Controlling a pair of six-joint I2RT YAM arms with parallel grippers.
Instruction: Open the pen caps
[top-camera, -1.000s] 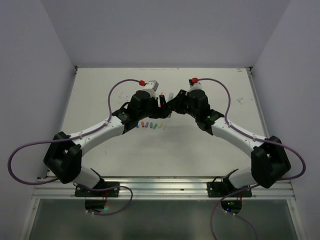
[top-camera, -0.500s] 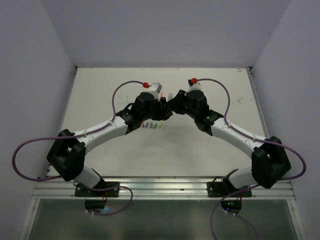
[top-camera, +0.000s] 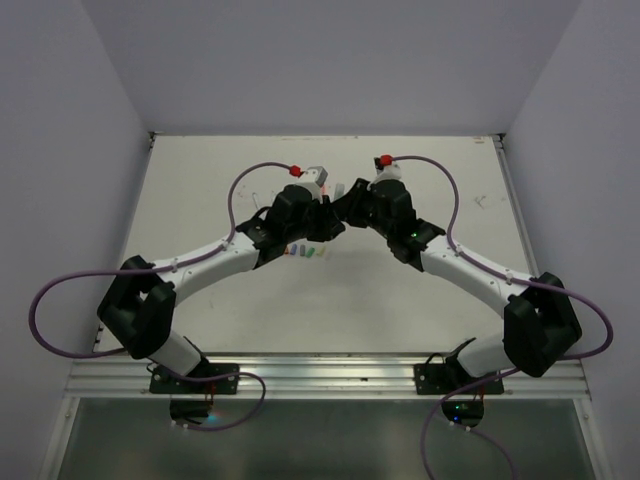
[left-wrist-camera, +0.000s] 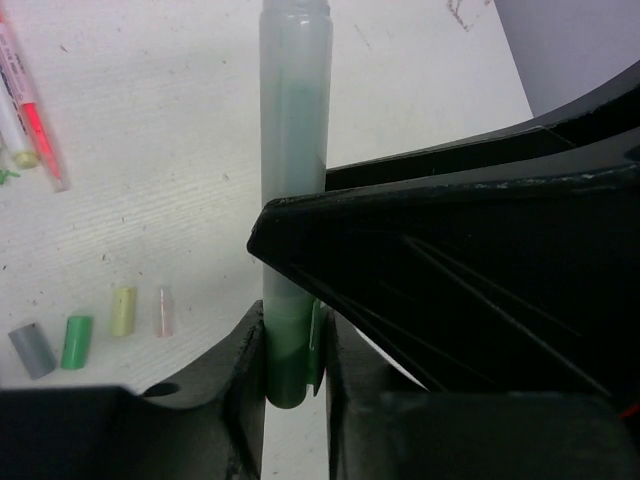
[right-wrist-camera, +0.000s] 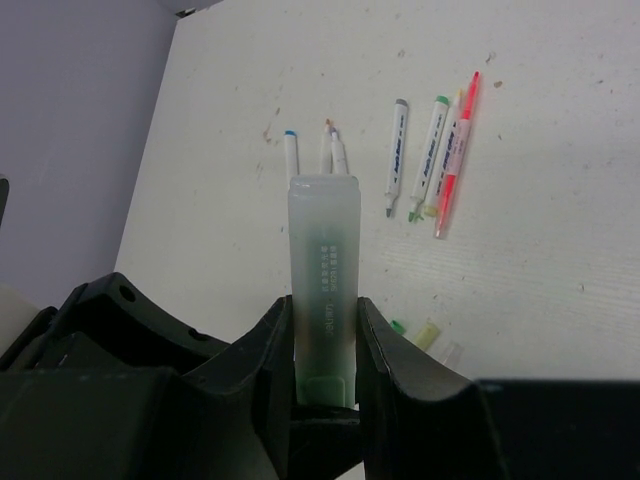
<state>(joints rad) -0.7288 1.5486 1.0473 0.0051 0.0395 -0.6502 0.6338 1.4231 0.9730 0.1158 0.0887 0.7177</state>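
Observation:
A green highlighter pen (left-wrist-camera: 296, 120) is held between both grippers above the table. My left gripper (left-wrist-camera: 295, 390) is shut on its green clipped cap (left-wrist-camera: 285, 360). My right gripper (right-wrist-camera: 325, 340) is shut on the pen's translucent barrel (right-wrist-camera: 324, 250); its black body (left-wrist-camera: 450, 260) crosses the pen in the left wrist view. In the top view the two grippers meet (top-camera: 335, 205) over mid-table. Loose pen caps lie on the table: grey (left-wrist-camera: 30, 350), green (left-wrist-camera: 75, 340), yellowish (left-wrist-camera: 122, 310) and a clear one (left-wrist-camera: 165, 310). They form a short row (top-camera: 305, 250) under the left arm.
Several uncapped pens lie on the table beyond the grippers, among them a blue-tipped one (right-wrist-camera: 291, 152), a grey-ended one (right-wrist-camera: 397, 155), a green-ended one (right-wrist-camera: 430, 160) and a pink one (right-wrist-camera: 455, 165). Grey walls enclose the white table (top-camera: 200, 200) on three sides.
My left arm has moved only slightly right, its gripper staying up against the right gripper. The right arm has hardly moved.

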